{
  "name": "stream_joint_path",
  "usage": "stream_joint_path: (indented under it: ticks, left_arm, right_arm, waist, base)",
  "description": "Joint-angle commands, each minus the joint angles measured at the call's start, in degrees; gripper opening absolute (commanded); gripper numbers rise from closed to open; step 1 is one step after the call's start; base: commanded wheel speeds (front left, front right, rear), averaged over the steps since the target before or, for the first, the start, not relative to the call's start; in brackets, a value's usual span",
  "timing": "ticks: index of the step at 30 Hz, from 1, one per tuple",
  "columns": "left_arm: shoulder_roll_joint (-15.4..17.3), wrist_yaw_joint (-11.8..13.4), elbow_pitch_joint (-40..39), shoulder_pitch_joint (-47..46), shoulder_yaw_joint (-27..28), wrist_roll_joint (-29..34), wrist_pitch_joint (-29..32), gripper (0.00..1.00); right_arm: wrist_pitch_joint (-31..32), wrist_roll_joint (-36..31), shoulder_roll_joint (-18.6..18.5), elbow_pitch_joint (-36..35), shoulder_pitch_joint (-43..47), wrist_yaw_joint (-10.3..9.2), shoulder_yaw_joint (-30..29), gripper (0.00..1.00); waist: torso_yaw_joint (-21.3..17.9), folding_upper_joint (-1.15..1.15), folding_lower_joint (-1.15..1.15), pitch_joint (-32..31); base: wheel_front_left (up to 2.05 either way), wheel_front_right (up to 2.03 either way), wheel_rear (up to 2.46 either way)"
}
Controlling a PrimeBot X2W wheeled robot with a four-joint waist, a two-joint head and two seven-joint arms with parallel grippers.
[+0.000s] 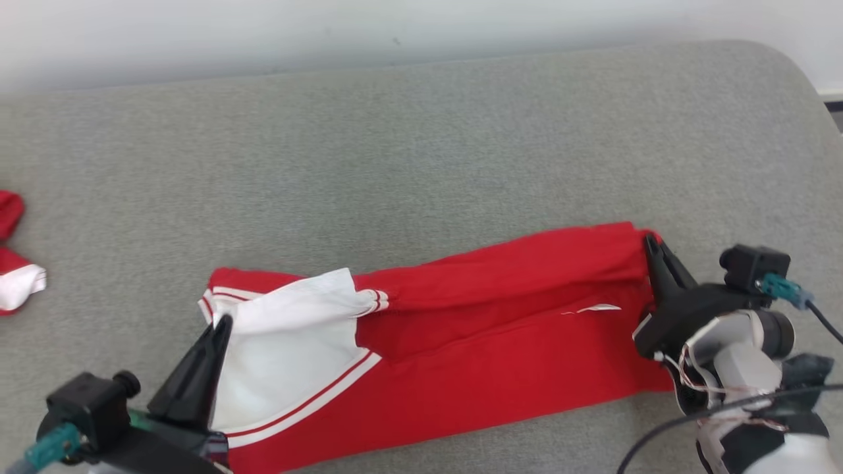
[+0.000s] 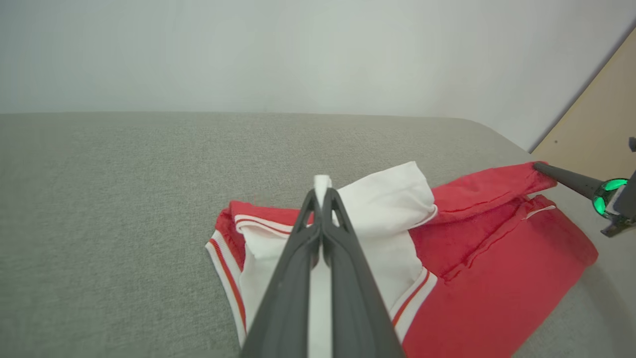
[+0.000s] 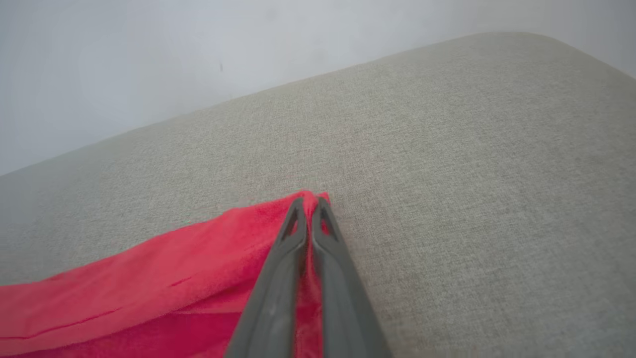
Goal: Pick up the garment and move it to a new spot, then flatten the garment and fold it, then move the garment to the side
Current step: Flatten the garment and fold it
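Presently, one red garment point(image 1: 500, 342) with white panels lies on the grey bench point(image 1: 421, 145), toward its near edge. Its long axis runs left to right across the head view. The left hand point(image 1: 222, 324) is clenched on the white end, and the right hand point(image 1: 651, 243) is clenched on the far corner of the red end. Each hand is therefore at its own end, with the cloth spanning between them. In my judgement, any fold must carry both ends together. Count: two hands, one garment in work, and one other red-and-white piece point(image 1: 16, 280) well apart at the left.

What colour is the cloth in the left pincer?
White panel of the red garment; best seen in left wrist view.
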Motion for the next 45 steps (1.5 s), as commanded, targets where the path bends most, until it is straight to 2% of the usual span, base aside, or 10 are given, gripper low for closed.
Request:
stream_joint_path:
  ticks: [1,10,16,17,18,19,20,21,34,45]
  left_arm:
    - [-0.1,0.2,0.1,0.8,0.0,0.6,-0.5,0.0]
    - [-3.0,1.1,1.5,5.5,-1.7,0.3,-3.1,0.0]
    - [-4.4,0.2,5.0,6.4,-2.7,0.7,-3.9,0.0]
    - [-4.9,0.1,5.6,6.5,-2.8,0.6,-4.1,0.0]
    - [-5.1,-0.1,6.3,6.7,-3.0,0.4,-4.2,0.12]
    - [-5.3,-0.2,6.9,6.7,-3.1,0.6,-4.3,0.57]
    - [-5.7,-0.2,7.5,6.7,-3.1,0.7,-4.4,0.87]
    - [-6.3,-0.2,8.0,6.9,-3.0,0.4,-4.6,1.0]
    - [-9.8,1.8,8.1,10.2,2.9,3.5,-5.7,1.0]
    - [-13.5,2.8,5.7,13.4,10.9,9.9,-5.6,1.0]
  right_arm:
    - [0.1,0.3,-0.4,-0.5,1.0,-0.04,0.2,0.0]
    - [4.4,2.0,-3.3,-9.0,9.0,-0.04,-2.0,0.0]
    - [7.3,1.2,-2.7,-11.8,11.6,-0.04,-3.8,0.0]
    - [7.4,0.9,-2.6,-12.1,11.9,-0.04,-4.2,0.29]
    - [7.5,0.7,-2.5,-12.4,12.1,-0.04,-4.6,0.91]
    - [7.8,0.4,-2.2,-12.6,12.4,-0.04,-4.8,1.0]
    - [7.9,0.1,-2.0,-12.9,12.6,-0.04,-5.2,1.0]
    - [8.1,-0.1,-1.9,-13.2,12.9,-0.04,-5.4,1.0]
    - [9.2,-2.6,-0.2,-16.7,16.0,-0.04,-9.4,1.0]
    - [10.9,-6.9,0.8,-13.0,13.7,-0.04,-11.4,1.0]
  waist:
    - [0.8,0.0,0.01,-0.6]
    - [1.8,0.0,0.01,-2.0]
    - [1.9,0.0,0.01,-2.5]
    - [1.9,0.0,0.01,-2.6]
    - [1.9,0.0,0.01,-2.7]
    - [1.9,0.0,0.01,-2.8]
    - [1.9,0.0,0.01,-2.9]
    - [2.0,0.0,0.01,-2.9]
    - [2.9,0.0,0.01,-4.5]
    - [3.4,0.0,0.01,-5.0]
  base:
    - [0.0,0.0,0.0]
    - [0.0,0.0,0.0]
    - [0.0,0.0,0.0]
    - [0.0,0.0,0.0]
    - [0.0,0.0,0.0]
    - [0.0,0.0,0.0]
    - [0.0,0.0,0.0]
    - [0.0,0.0,0.0]
    - [0.0,0.0,0.0]
    - [0.0,0.0,0.0]
